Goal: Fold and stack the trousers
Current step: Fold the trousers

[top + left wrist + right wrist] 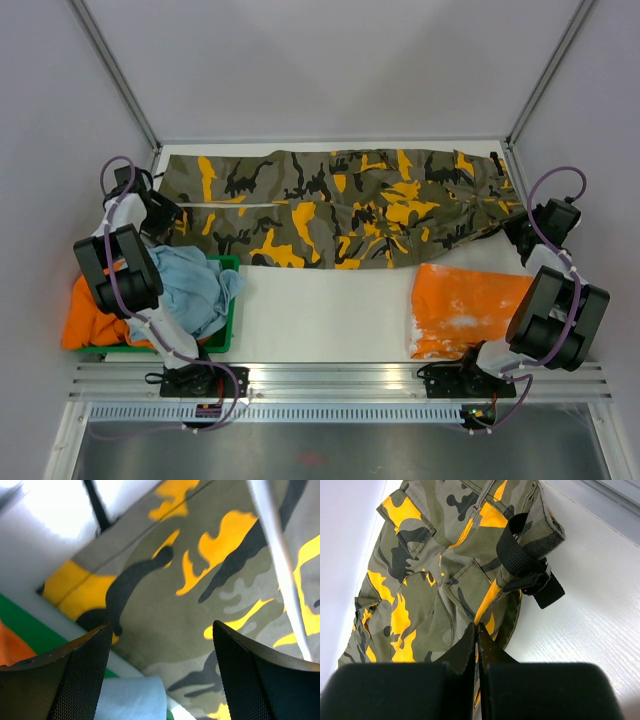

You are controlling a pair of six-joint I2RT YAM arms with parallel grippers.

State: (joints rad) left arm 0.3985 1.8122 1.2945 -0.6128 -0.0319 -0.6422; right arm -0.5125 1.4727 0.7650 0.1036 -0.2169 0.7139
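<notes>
The camouflage trousers point(340, 205) lie spread flat across the back of the table, legs to the left and waist to the right. My left gripper point(172, 215) hangs open just above the leg end; in the left wrist view point(161, 630) the trousers point(200, 570) show between its wide-apart fingers point(80, 675). My right gripper point(512, 232) is at the waist end. In the right wrist view the gripper point(477, 627) is shut, with a thin edge of the trousers point(425, 580) pinched between its fingers point(462, 647).
A green basket point(232, 300) at front left holds a light blue cloth point(190, 285) and an orange cloth point(85, 315). A folded orange-and-white garment point(465, 310) lies at front right. A black strap with a buckle point(525, 565) hangs from the waistband. Walls stand close behind.
</notes>
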